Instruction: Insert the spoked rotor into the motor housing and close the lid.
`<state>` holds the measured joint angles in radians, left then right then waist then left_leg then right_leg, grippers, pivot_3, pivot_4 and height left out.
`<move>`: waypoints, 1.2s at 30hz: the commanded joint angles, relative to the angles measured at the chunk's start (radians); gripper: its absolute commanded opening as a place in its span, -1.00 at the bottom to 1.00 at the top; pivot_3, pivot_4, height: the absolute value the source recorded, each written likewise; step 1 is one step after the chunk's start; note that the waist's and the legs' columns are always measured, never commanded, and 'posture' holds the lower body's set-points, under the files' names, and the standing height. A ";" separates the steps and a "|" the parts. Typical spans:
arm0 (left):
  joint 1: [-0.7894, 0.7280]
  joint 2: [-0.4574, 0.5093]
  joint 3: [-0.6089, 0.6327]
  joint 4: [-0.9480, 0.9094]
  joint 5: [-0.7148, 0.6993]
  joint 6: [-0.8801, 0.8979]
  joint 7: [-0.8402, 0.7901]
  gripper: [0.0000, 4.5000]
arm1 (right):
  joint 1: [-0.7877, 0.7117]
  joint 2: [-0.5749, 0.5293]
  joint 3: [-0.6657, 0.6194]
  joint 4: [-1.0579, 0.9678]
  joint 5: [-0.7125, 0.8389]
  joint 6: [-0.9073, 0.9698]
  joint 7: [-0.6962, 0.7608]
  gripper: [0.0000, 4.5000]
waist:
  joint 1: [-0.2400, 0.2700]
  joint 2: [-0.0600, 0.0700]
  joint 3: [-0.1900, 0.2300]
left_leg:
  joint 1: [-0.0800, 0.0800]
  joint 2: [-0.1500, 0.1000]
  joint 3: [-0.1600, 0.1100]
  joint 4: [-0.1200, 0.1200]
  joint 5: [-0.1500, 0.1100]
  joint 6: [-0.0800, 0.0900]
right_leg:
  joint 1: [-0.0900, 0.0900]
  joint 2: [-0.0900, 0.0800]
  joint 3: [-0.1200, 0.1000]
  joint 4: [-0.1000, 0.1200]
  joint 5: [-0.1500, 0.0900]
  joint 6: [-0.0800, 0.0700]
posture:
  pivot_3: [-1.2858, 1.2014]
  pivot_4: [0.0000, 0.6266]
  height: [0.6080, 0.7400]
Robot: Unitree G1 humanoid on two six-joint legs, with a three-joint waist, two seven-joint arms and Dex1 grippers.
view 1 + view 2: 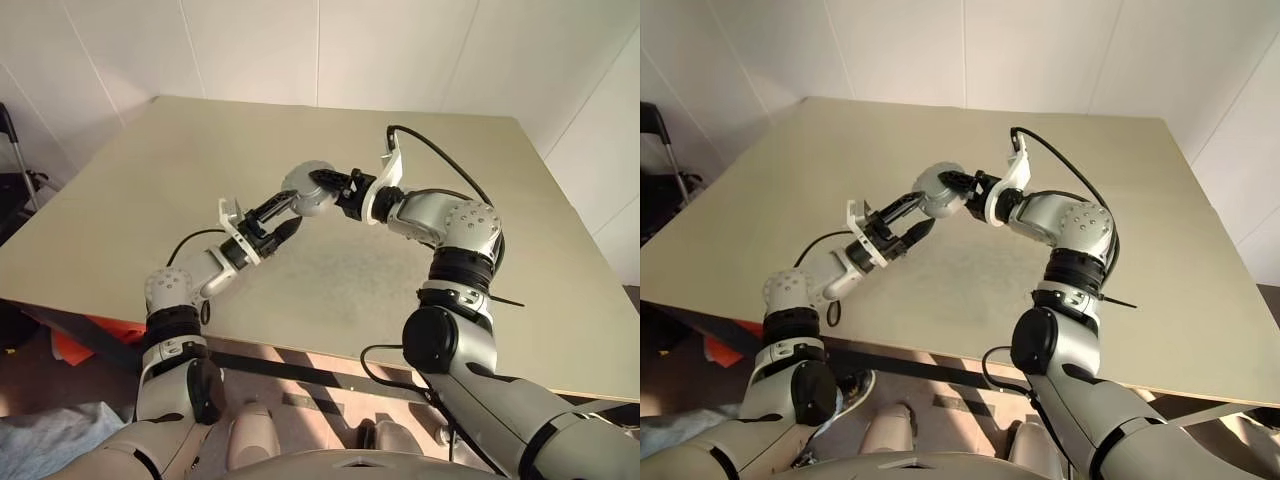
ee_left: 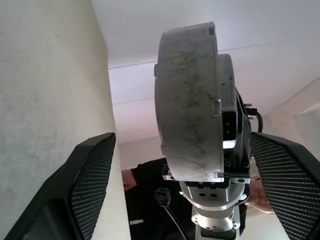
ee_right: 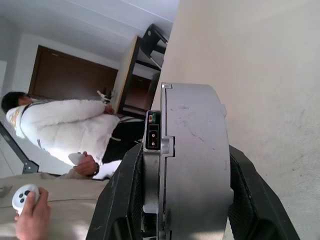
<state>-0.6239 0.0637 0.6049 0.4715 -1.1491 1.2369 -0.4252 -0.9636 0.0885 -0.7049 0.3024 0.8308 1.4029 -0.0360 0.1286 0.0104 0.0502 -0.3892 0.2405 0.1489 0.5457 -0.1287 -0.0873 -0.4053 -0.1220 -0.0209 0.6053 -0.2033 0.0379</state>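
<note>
A: Above the middle of the table (image 1: 480,200), where is the motor housing (image 1: 308,189)?

B: Lifted clear of the surface, clamped in the right gripper (image 1: 328,186). In the right wrist view its two black fingers (image 3: 122,205) press on the flat faces of the thick grey drum, one on each side.

A: And the left gripper (image 1: 281,221)?

B: Its jaws stand wide apart, holding nothing. In the left wrist view the housing's rim sits between the spread fingers (image 2: 92,182) without touching either (there is clear space on both sides).

A: So how does the housing lie from that empty gripper?

B: Just ahead of its fingertips and a little higher, in the head views. The drum is held flat, its axis running roughly upright across the left gripper's line of reach, so that gripper faces the curved side wall, not an open face.

A: Which arm is nearer, then?

B: The right already has it; the left is just beside it. I judge the rotor and lid are already in, since the drum looks closed, though I cannot tell for sure. Setting the housing down would fall to the left arm, which is about to take it.
</note>
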 commanded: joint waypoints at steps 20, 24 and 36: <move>-0.052 0.025 -0.012 0.050 -0.049 -0.080 -0.031 -0.07 | 0.027 0.042 0.023 -0.121 0.122 0.037 -0.049 -0.05 | 0.002 0.000 0.000 | 0.000 0.000 0.000 0.001 0.000 0.000 | 0.000 0.000 0.000 0.000 0.001 0.001 | 0.03 -1.00 1.00; -0.046 0.027 -0.026 0.040 -0.047 -0.063 -0.037 -0.07 | 0.032 0.036 0.041 -0.127 0.122 0.022 -0.046 -0.05 | 0.002 0.000 0.000 | 0.000 0.000 0.000 0.001 0.000 0.000 | 0.000 0.000 0.000 0.001 0.001 0.001 | 0.03 -1.00 1.00; -0.033 0.039 -0.033 0.039 -0.007 -0.108 -0.027 -0.07 | 0.065 0.009 0.133 -0.178 0.102 -0.083 -0.017 0.99 | 0.005 0.000 0.000 | 0.000 0.000 0.000 0.002 0.000 0.000 | 0.001 0.000 0.000 0.001 0.001 0.001 | 0.03 -1.00 1.00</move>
<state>-0.6530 0.0932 0.5763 0.5343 -1.1584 1.1438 -0.4531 -0.8809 0.1021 -0.5843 0.1868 0.9041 1.3523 -0.0689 0.1338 0.0101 0.0500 -0.3892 0.2405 0.1485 0.5472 -0.1286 -0.0874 -0.4045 -0.1222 -0.0211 0.6063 -0.2025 0.0391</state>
